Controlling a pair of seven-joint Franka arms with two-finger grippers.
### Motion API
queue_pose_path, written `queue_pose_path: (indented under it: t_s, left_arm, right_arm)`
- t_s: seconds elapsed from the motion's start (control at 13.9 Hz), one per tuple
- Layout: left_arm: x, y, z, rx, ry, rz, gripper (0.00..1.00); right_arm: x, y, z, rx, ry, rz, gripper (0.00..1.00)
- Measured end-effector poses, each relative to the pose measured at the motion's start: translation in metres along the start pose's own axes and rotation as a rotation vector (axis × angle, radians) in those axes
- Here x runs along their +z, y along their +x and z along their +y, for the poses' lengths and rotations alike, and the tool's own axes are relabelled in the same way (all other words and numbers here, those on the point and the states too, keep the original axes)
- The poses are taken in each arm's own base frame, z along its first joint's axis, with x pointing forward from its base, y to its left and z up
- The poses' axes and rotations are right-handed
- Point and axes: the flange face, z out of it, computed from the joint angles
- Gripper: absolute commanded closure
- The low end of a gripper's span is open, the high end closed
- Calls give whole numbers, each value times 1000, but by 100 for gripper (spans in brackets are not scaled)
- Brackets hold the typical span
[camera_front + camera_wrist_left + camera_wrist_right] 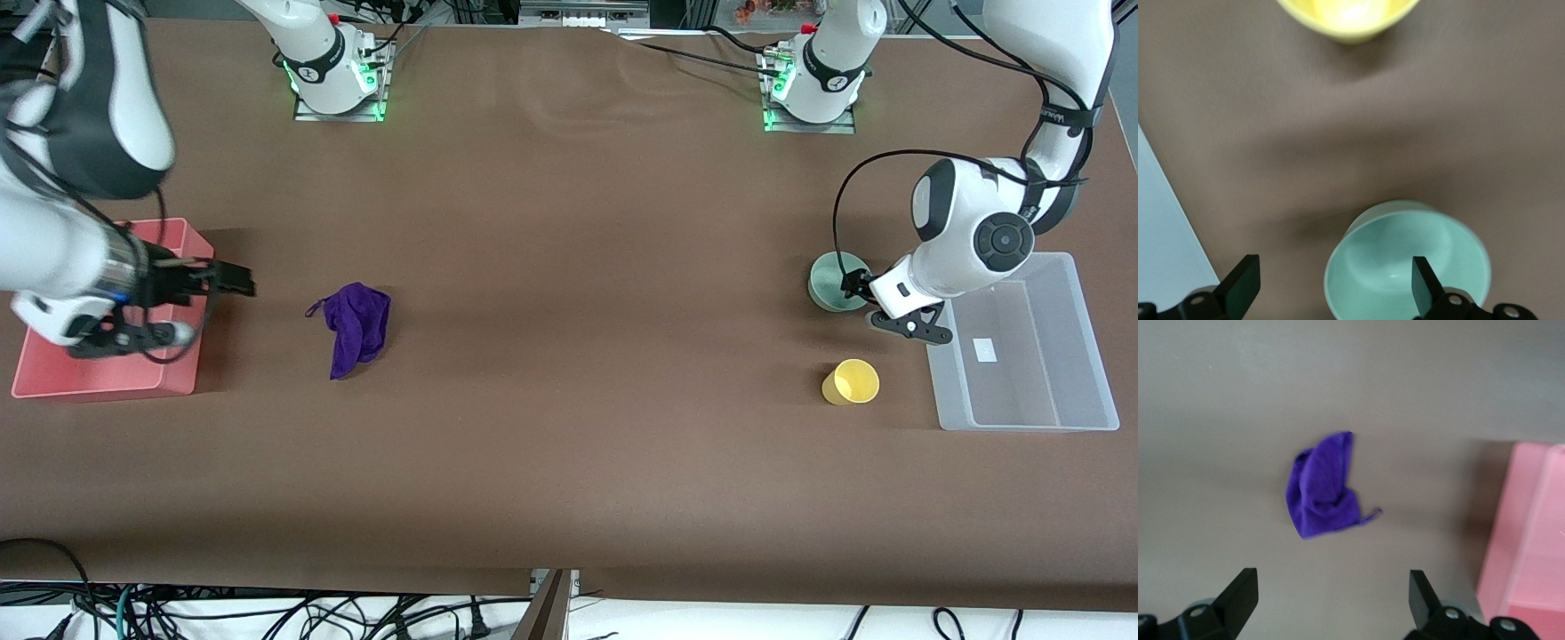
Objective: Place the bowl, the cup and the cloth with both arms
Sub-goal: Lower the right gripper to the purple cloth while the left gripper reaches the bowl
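Across the whole tabletop lies a plain brown cover (569,356), faintly creased toward the arm bases; along the edge nearest the front camera, black cables trail over a white floor. At the right arm's end sits a pink bin (178,378), nothing visible inside it. At the left arm's end sits a clear plastic bin (1022,418) with only a small white label on its floor, the writing too small to read. The cloth (356,327), purple and crumpled, lies on the cover just beside the pink bin, its little loop pointing toward that bin. The right gripper (1331,593) hangs over the pink bin's edge, fingers spread apart and empty. The bowl (834,280), mint green, stands beside the clear bin, and the yellow cup (851,382) stands nearer the front camera than the bowl. The left gripper (1335,287) hangs low over the bowl, fingers wide apart, one over the bowl's inside and the other outside its rim.
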Motion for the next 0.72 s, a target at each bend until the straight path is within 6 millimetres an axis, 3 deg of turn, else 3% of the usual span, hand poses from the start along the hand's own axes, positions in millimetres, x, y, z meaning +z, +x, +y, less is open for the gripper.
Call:
queue_pose_path:
  t_s: [0.22,0.43,0.65,0.72]
  left_arm:
    - [23,-14,-28,62,-30,-33,1]
    - [29,-13,-10,109,-42,-46,1]
    - [32,-11,3,140,-47,-51,1]
    - [36,-13,4,157,-51,-58,12]
  right_arm:
    - [65,4,-1,47,33,55,0]
    - [120,-1,-5,88,34,54,0]
    - [146,-6,-14,167,39,17,0]
    - [149,-7,-19,178,41,10,0]
